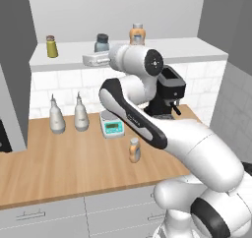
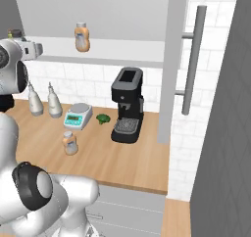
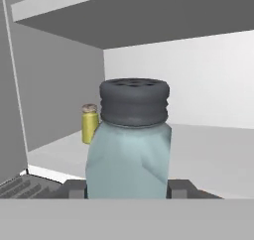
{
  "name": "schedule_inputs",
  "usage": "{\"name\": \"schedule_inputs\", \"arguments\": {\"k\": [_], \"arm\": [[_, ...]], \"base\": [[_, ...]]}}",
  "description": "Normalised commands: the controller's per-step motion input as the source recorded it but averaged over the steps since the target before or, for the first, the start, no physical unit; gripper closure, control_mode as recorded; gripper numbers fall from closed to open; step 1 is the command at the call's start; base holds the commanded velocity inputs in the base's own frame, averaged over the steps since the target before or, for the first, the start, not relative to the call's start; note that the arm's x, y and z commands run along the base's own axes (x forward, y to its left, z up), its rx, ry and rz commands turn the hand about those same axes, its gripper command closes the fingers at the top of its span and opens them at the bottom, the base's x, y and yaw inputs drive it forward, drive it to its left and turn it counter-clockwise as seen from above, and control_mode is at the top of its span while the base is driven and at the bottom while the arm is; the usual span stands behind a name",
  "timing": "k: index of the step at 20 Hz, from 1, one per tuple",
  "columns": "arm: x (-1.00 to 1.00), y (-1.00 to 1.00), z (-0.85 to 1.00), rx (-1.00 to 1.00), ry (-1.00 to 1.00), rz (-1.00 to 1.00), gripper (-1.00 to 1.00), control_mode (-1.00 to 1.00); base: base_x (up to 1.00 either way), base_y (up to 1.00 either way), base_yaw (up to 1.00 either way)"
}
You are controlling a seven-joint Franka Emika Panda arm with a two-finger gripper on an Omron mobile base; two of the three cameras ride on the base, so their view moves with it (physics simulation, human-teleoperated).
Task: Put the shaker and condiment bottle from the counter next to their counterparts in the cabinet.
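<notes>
Above the white cabinet (image 1: 197, 49) shelf is the small, rigid, probably light shaker (image 3: 130, 145), which the gripper (image 3: 128, 188) pinches low across its smooth body.

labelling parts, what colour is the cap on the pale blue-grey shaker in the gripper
Dark grey, with small holes on top; the pale blue-grey cylindrical shaker shows best in the hand view.
</notes>
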Motion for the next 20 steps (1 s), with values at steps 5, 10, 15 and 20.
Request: {"name": "schedule_inputs", "arguments": {"k": [5,10,15,20], "arm": [[0.49,0.1,0.23,0.0,0.02,0.15,1.0,-1.0],[0.1,0.06,-0.16,0.0,0.03,0.01,1.0,-1.0],[0.23,0.3,-0.23,0.0,-0.02,0.02,1.0,-1.0],[0.42,0.23,-0.02,0.0,0.0,0.07,1.0,-1.0]], "base": [[0.0,0.0,0.0],[0.0,0.0,0.0],[0.0,0.0,0.0],[0.0,0.0,0.0]]}}
